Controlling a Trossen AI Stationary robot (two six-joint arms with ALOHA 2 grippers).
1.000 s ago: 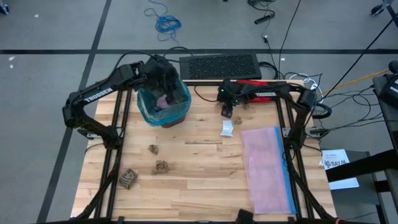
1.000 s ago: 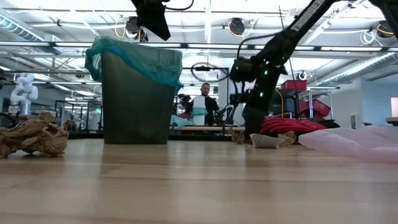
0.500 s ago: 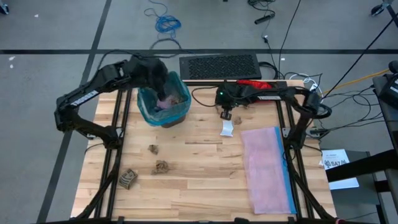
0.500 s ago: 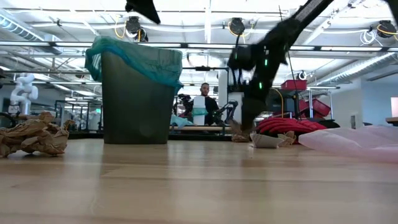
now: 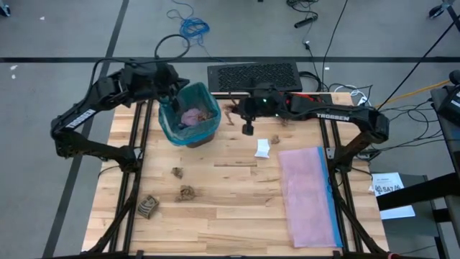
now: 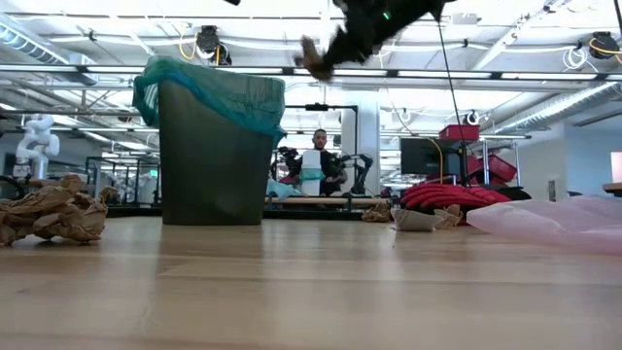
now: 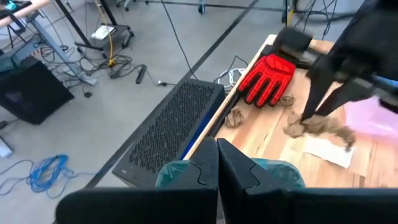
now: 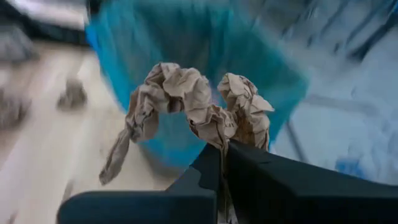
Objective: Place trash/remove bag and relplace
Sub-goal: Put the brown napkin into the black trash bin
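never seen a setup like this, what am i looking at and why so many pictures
It is a robot with two dark arms working at a wooden table, each ending in a two-finger gripper. One picture looks straight down, one sits at table-top level, and two come from cameras on the arms' wrists.

A bin lined with a teal bag stands at the back, with some trash inside. The right gripper is shut on a brown paper wad and holds it in the air beside the bin. The left gripper is shut and empty, by the bin's far rim.

On the table lie more paper wads, a white scrap, a pink bag and a red glove.
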